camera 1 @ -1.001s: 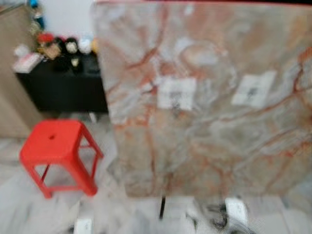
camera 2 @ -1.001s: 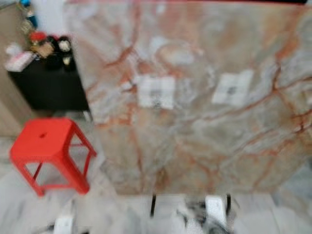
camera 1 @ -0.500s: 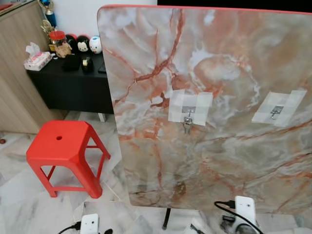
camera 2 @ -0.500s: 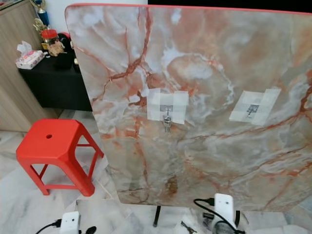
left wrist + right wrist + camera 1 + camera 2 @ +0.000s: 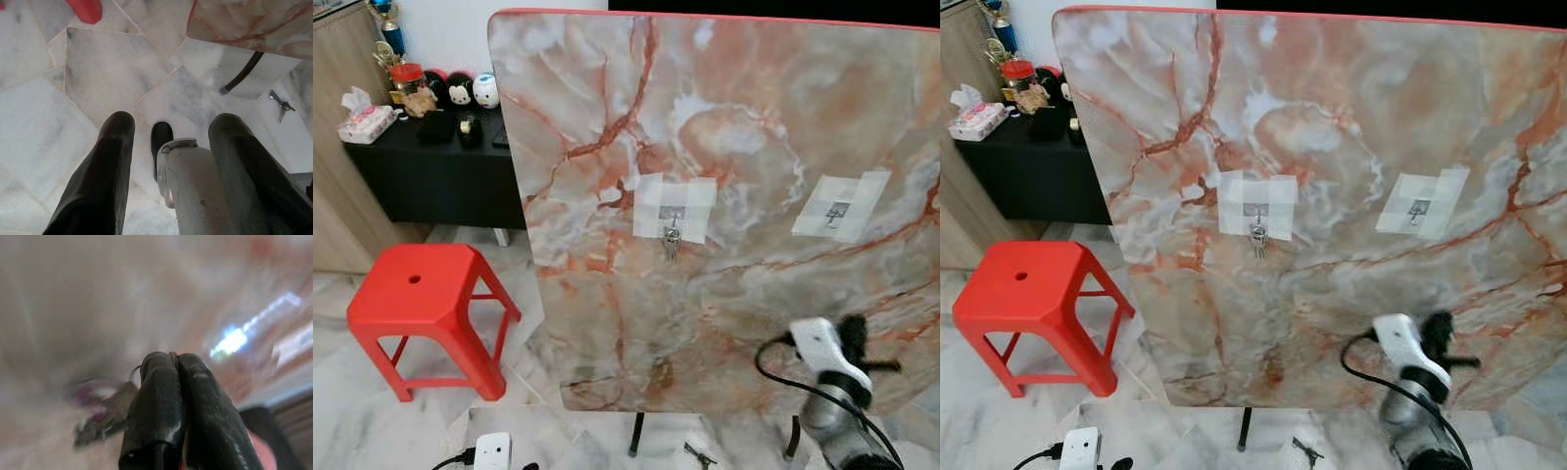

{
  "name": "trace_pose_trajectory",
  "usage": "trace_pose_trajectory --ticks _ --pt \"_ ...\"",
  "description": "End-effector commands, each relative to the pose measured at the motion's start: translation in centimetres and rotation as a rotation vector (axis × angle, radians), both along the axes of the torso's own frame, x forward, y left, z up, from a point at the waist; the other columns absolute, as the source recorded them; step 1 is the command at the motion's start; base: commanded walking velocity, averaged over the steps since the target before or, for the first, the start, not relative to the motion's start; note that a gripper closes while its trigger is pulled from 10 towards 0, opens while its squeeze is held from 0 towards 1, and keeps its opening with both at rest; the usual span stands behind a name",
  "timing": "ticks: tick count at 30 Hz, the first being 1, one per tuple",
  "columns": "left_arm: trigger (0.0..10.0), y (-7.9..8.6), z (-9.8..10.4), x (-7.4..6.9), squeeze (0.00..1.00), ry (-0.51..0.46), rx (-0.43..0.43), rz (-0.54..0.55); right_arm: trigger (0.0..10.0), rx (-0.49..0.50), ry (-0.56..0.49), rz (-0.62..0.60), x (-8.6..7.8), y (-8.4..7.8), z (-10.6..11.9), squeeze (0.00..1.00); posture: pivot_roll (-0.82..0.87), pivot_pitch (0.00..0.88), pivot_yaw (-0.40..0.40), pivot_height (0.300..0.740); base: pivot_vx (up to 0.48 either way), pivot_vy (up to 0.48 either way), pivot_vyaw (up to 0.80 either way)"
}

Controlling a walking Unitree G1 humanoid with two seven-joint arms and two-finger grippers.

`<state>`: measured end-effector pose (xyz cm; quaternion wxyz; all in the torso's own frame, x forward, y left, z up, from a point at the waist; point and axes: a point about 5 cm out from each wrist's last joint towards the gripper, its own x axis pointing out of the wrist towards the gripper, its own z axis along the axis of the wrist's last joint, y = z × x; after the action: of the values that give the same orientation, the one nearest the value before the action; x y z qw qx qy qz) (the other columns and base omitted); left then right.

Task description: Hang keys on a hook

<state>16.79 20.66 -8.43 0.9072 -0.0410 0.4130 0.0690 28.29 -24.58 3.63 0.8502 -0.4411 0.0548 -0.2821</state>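
Right jaws pinch keys [image 5: 100,423] before an upright marble board [image 5: 724,127]; left jaws spread above marble floor [image 5: 93,73].

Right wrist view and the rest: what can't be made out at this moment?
- Right wrist view: motion blur smears the dangling bunch of keys beside the right gripper's shut black fingers; the grip point is hidden.
- Eye views: the small metal hook on the right taped patch is too small to tell its shape.
- Eye views: the right arm is cut off by the bottom edge.
- Left wrist view: the small keys on the marble floor are too small to count.
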Motion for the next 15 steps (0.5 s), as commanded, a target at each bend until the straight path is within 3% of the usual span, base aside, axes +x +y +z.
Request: trace_pose_trajectory --ticks 1,3,5,15 --pt "10.0 -0.1 -0.2 -0.4 0.00 0.020 0.008 -0.025 10.0 -0.038 -0.053 0.007 0.6 -0.1 1.1 0.00 0.06 0.072 -0.062 0.740 0.000 0.000 0.00" --pt "10.0 -0.1 -0.2 -0.3 0.00 0.020 0.008 -0.027 10.0 -0.063 -0.078 0.014 0.9 0.1 1.5 0.00 0.06 0.070 -0.063 0.740 0.000 0.000 0.00" --pt "10.0 -0.2 -0.1 -0.2 0.00 0.015 0.015 -0.050 10.0 -0.140 -0.149 0.032 2.1 0.5 3.3 0.00 0.06 0.071 -0.063 0.740 0.000 0.000 0.00" --pt "10.0 -0.4 -0.2 -0.3 0.00 0.023 0.022 -0.077 10.0 -0.306 -0.256 0.099 3.2 1.5 5.8 0.00 0.07 0.074 -0.064 0.740 0.000 0.000 0.00"
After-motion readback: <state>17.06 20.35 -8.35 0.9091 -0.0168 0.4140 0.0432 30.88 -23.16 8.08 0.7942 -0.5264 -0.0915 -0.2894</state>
